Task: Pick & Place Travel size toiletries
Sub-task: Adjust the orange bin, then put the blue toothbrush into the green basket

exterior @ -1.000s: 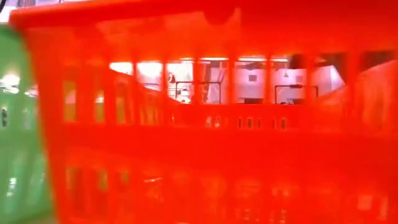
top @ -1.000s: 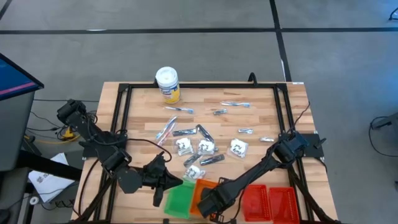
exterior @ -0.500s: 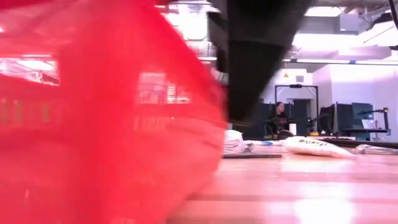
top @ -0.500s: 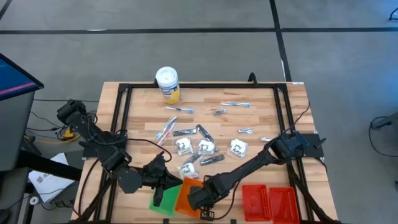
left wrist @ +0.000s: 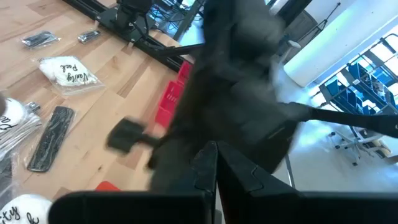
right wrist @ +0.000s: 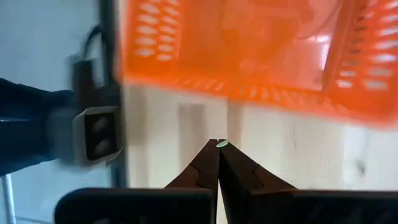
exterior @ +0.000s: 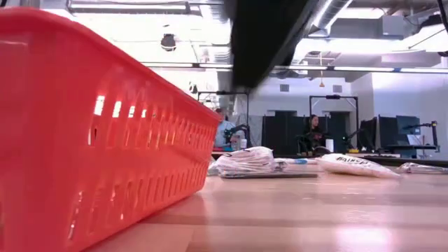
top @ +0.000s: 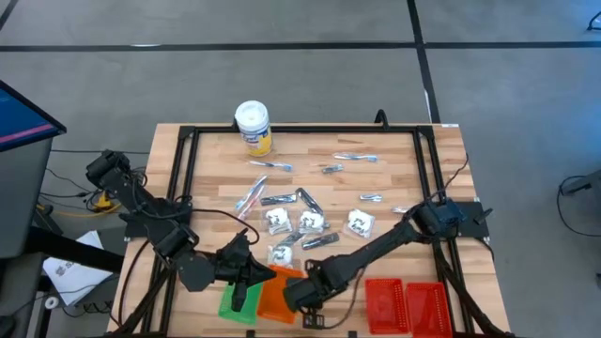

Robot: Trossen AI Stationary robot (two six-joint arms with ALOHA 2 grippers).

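Note:
The travel size toiletries lie loose on the wooden table's middle: white packets (top: 308, 222) (exterior: 245, 161) (left wrist: 68, 71), a dark tube (top: 321, 241) (left wrist: 53, 127) and thin sticks (top: 252, 195). My left gripper (top: 240, 293) (left wrist: 214, 168) is shut with nothing in it, above the green tray (top: 225, 305) near the front edge. My right gripper (top: 299, 300) (right wrist: 217, 146) is shut, pointing steeply down at bare wood just beside the orange tray (top: 280, 293) (right wrist: 261, 50) (exterior: 105, 133), a small gap from its wall.
A red tray (top: 406, 305) sits at the front right. A white-lidded tub with a yellow label (top: 253, 125) stands at the far edge. Black frame rails (top: 191, 178) run along the table's sides. In the left wrist view my right arm (left wrist: 236, 106) fills the space ahead.
My right gripper has gone toward the table's left edge, risen a little and rolled. The orange and green trays have slid left along the front edge ahead of it; the green tray now lies under my left gripper. The orange tray has cleared most of the low view.

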